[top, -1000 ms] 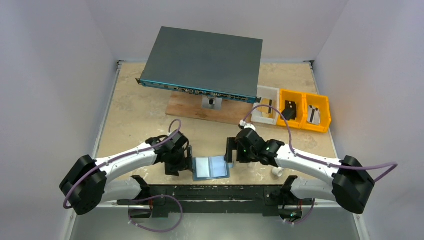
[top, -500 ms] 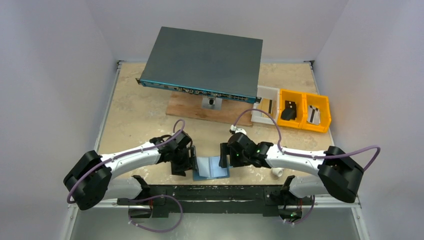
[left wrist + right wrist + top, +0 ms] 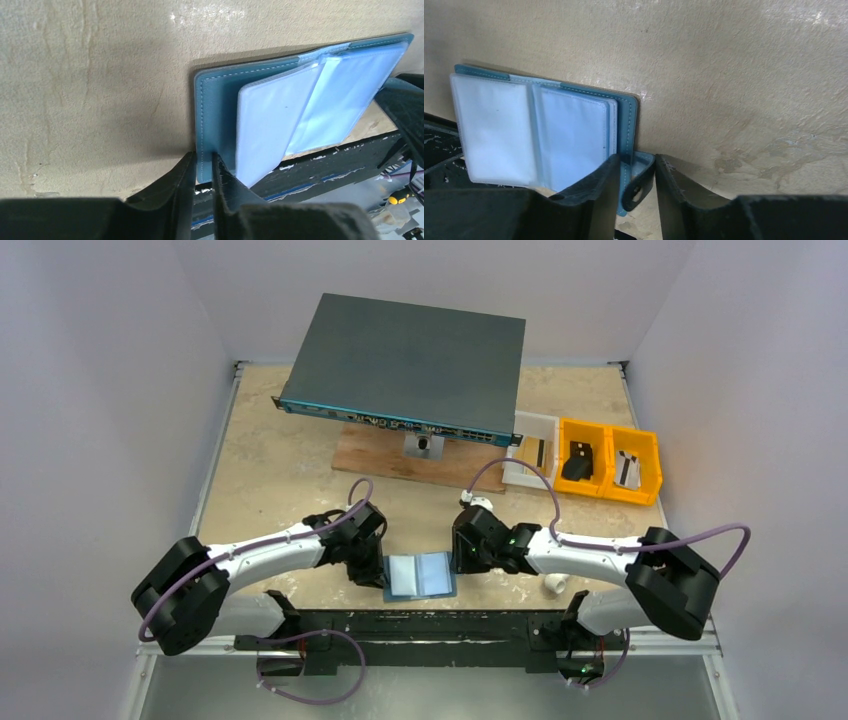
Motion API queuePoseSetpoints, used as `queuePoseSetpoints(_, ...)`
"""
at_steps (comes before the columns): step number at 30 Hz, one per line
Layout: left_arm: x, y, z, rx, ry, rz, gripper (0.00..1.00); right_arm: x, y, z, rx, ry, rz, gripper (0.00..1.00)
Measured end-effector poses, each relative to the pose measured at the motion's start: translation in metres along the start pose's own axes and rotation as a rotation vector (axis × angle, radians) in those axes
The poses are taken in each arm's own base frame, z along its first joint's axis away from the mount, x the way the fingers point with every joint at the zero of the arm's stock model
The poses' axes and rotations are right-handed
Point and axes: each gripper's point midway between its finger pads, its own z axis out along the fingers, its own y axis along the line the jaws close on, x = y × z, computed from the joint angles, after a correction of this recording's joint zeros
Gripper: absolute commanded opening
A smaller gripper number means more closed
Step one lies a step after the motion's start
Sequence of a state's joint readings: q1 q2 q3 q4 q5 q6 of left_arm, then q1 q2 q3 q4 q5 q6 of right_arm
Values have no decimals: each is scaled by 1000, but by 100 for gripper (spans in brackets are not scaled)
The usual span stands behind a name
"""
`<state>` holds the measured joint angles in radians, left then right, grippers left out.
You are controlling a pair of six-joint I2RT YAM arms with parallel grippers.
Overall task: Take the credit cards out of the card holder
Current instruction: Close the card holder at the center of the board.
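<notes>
The steel-blue card holder [image 3: 420, 576] lies open near the table's front edge, between my two grippers. Pale plastic sleeves [image 3: 270, 130] sit inside it, also seen in the right wrist view as pale leaves [image 3: 569, 135]. My left gripper [image 3: 378, 570] is shut on the holder's left cover edge [image 3: 205, 125], one finger on each side of it. My right gripper [image 3: 458, 560] is closing on the right cover edge [image 3: 628, 125] together with the folded snap tab [image 3: 641, 182]. In the wrist views the left gripper [image 3: 203, 170] and right gripper [image 3: 636, 180] are both near the front corners.
A large dark grey box [image 3: 410, 365] stands on a wooden board [image 3: 380, 462] at the back. A white bin [image 3: 530, 455] and two yellow bins [image 3: 608, 460] sit at back right. A small white piece [image 3: 553, 585] lies by the right arm. The black front rail [image 3: 420, 625] runs just below the holder.
Both grippers have moved in to the card holder's side edges and are closing on them. The left cover, tilted up half a second ago, lies flatter now.
</notes>
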<state>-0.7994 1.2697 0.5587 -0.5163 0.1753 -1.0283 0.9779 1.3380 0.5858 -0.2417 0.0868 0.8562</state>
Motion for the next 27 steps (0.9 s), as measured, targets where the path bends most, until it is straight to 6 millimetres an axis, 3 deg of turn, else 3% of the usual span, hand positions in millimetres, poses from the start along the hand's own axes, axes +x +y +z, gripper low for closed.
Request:
queuePoseSetpoints(8, 2, 2, -5, -2, 2, 0, 0, 0, -3, 3, 14, 1, -1, 14)
queuePoseSetpoints(27, -8, -32, -41, 115, -49, 26, 0, -1, 7, 8, 11, 9, -13, 6)
